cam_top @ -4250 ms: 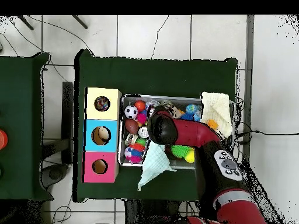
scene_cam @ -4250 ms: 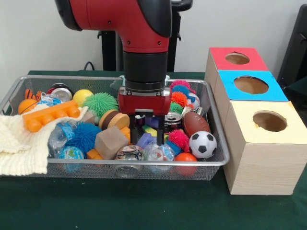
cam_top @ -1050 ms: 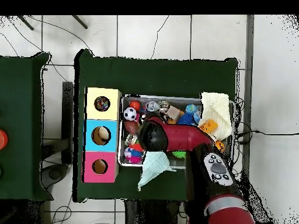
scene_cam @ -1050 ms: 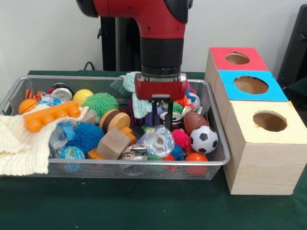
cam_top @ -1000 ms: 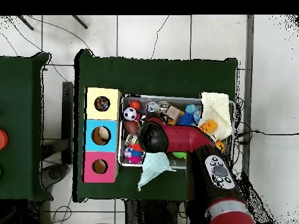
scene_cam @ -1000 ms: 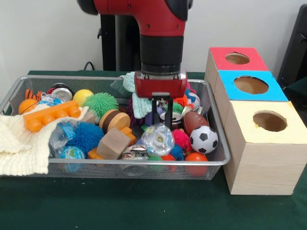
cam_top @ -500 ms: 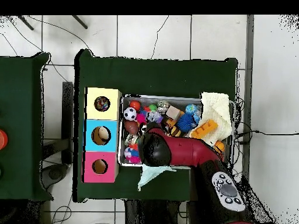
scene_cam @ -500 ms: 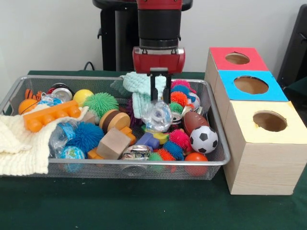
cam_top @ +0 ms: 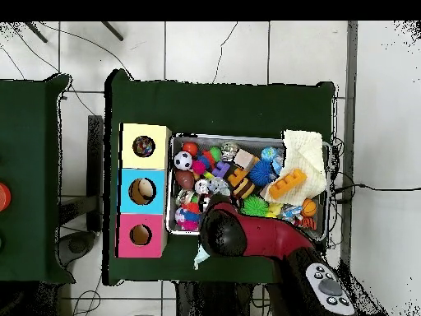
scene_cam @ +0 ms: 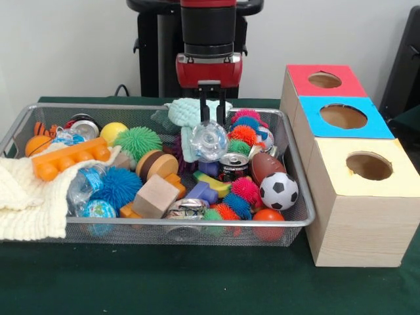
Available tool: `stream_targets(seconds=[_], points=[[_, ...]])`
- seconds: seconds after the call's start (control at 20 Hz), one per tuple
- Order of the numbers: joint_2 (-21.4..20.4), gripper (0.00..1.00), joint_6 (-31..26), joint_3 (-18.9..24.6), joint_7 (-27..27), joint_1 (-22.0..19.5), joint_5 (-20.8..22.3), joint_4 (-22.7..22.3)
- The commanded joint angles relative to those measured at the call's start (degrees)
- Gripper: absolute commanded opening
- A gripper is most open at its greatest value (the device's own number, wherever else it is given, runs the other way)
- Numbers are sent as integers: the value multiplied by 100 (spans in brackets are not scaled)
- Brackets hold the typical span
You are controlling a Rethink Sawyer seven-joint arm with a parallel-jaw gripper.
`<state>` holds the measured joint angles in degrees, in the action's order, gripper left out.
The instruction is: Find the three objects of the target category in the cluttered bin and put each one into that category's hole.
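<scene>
My gripper (scene_cam: 210, 122) hangs over the far middle of the wire bin (scene_cam: 197, 223), shut on a clear crumpled plastic object (scene_cam: 209, 141) that dangles above the clutter. In the overhead view the arm's red and black wrist (cam_top: 224, 234) hides the gripper but not the object. To the right stand three boxes with round holes: red (scene_cam: 324, 80), blue (scene_cam: 342, 116) and yellow (scene_cam: 369, 166). The overhead view shows the same boxes in a column left of the bin (cam_top: 247, 137): yellow (cam_top: 145, 146), blue (cam_top: 145, 191), red (cam_top: 141, 235).
The bin holds a soccer ball (scene_cam: 277, 197), football (scene_cam: 268, 168), soda can (scene_cam: 235, 166), spiky balls (scene_cam: 136, 141), a wood block (scene_cam: 153, 195), an orange brick (scene_cam: 71, 157) and a mint cloth (scene_cam: 187, 115). A cream cloth (scene_cam: 26, 197) drapes over the left rim.
The gripper has risen out of the pile and drawn back toward the bin's far side, carrying the clear plastic object up with it. Items underneath are now uncovered.
</scene>
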<state>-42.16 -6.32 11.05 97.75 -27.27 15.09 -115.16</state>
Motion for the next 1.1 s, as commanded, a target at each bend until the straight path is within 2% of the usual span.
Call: stream_targets(seconds=[0.05, 0.4, 0.6, 0.7, 0.75, 0.9, 1.1], points=[[-74, 0, 404, 248, 756, -57, 278, -548], [361, 0, 747, -45, 691, -2, 501, -422], [299, 0, 747, -90, 737, 20, 469, -453], [293, 0, 1012, -128, 830, 40, 477, -495], [290, 100, 1145, -148, 877, 49, 481, -516], [171, 100, 739, -149, 745, 141, 427, -457], [199, 100, 593, 153, 639, -185, 441, -506]])
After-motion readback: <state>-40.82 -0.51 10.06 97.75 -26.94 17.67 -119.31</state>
